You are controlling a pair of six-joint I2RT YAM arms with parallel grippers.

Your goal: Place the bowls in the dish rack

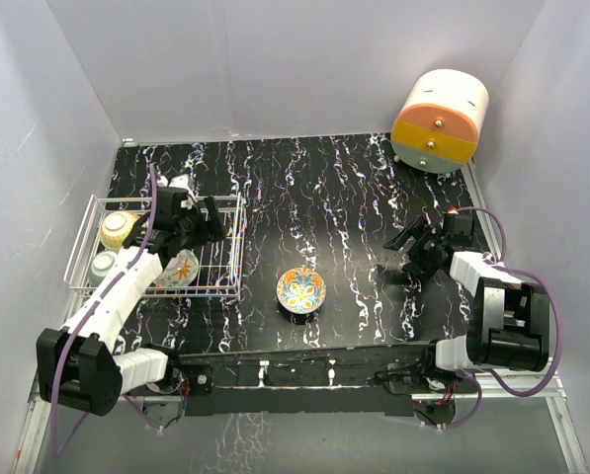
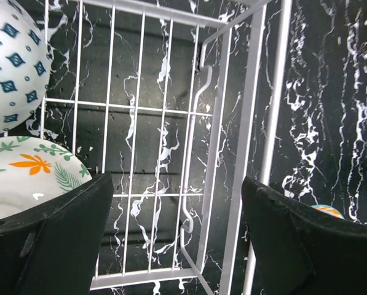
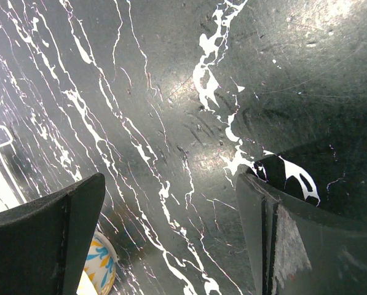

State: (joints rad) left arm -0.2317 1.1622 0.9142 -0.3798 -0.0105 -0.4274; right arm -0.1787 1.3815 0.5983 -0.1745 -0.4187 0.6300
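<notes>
Your left tool (image 1: 202, 221) hangs over the right part of the low white wire-grid dish rack (image 1: 239, 247). Its dark fingers (image 2: 60, 239) stand wide apart, with only rack wire and bench showing between them.

In the left wrist view, the cream round ceramic bowl with orange and green leaves (image 2: 29, 172) lies inside the rack, right against the left-hand finger. You cannot tell from here whether they touch. Above it in that view is a white round ceramic bowl with blue diamond marks (image 2: 11, 61), also in the rack.

From the top camera you see the leaf-patterned bowl (image 1: 183, 269) near the rack's front wall, partly under the left arm. At the rack's left end a cream-toned round bowl (image 1: 117, 229) sits behind a pale grey round bowl (image 1: 104, 265). Which of these two is the diamond-marked one is not clear.

A round ceramic bowl with a teal rim and orange-yellow patterned inside (image 1: 301, 289) stands upright on the black white-veined bench (image 1: 354, 197), outside the rack and to its right, between the two arms.

Your right tool (image 1: 413, 253) is low over bare bench, well apart from that bowl. Its fingers (image 3: 48, 233) are spread and grip nothing, and the bowl's edge (image 3: 100, 270) shows at the bottom of the right wrist view.

The orange-and-cream round drawer unit (image 1: 440, 120) stands at the far right corner.
</notes>
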